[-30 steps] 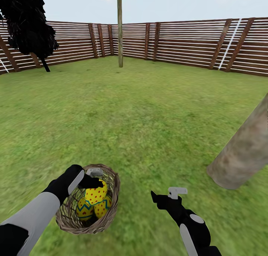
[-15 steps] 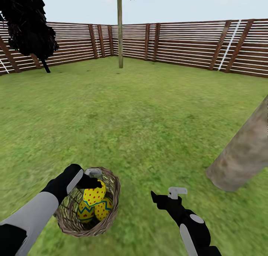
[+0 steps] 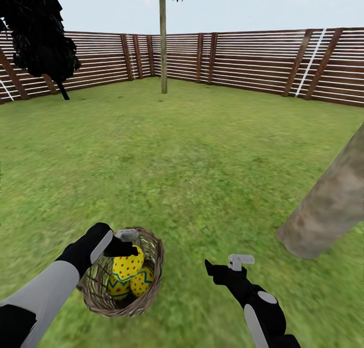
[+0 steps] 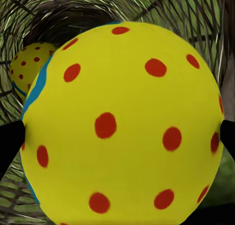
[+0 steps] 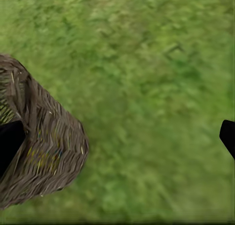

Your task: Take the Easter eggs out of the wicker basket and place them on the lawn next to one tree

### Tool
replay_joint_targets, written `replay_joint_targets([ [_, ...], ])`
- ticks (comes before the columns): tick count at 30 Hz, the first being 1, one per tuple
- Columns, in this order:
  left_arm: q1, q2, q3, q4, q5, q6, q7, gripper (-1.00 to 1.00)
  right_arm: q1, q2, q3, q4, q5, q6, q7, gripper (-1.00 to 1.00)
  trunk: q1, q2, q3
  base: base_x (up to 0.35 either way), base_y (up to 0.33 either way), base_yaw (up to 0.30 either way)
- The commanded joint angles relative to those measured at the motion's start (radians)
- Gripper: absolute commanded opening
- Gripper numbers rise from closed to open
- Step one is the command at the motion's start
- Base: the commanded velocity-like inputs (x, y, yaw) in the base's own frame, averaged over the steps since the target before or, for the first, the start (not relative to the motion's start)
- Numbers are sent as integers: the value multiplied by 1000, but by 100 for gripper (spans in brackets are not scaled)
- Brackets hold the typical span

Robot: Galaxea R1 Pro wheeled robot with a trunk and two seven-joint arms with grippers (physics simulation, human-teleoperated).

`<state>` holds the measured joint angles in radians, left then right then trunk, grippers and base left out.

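Gripping a yellow red-dotted egg (image 3: 127,266) between its fingers over the brown wicker basket (image 3: 151,292) near left on the lawn (image 3: 202,150), left gripper (image 3: 126,247) holds it above two zigzag-striped eggs (image 3: 132,285), right gripper (image 5: 117,137) spread open, thick tree trunk (image 3: 328,206) right.

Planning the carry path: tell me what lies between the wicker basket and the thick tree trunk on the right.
In the head view, between the wicker basket and the trunk lie bare lawn and the right gripper, hovering open.
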<state>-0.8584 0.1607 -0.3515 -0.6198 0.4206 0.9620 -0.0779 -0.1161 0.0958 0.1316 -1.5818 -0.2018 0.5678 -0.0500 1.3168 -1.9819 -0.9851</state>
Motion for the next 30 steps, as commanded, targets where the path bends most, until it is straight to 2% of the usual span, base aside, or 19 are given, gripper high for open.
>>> replay_joint_targets([
  [1,-1,1,-4,-1,-8,2,-8,-100,0,0,0,-1,-9,5,-5,100,-4,7,2,-207,0,0],
  [12,0,2,-4,-19,-8,1,-1,-100,0,0,1,-1,-11,6,-5,100,-46,84,37,-160,0,0],
  [19,1,4,-4,-37,-8,2,0,-100,0,1,2,-1,-11,11,-5,100,-73,133,59,-39,0,0],
  [26,4,14,-1,-132,-8,42,3,-100,0,0,1,0,-11,11,-4,100,-100,182,81,-1,0,0],
  [30,7,34,1,-217,-8,76,3,-100,0,1,1,0,-11,12,-4,100,-115,210,93,0,0,0],
])
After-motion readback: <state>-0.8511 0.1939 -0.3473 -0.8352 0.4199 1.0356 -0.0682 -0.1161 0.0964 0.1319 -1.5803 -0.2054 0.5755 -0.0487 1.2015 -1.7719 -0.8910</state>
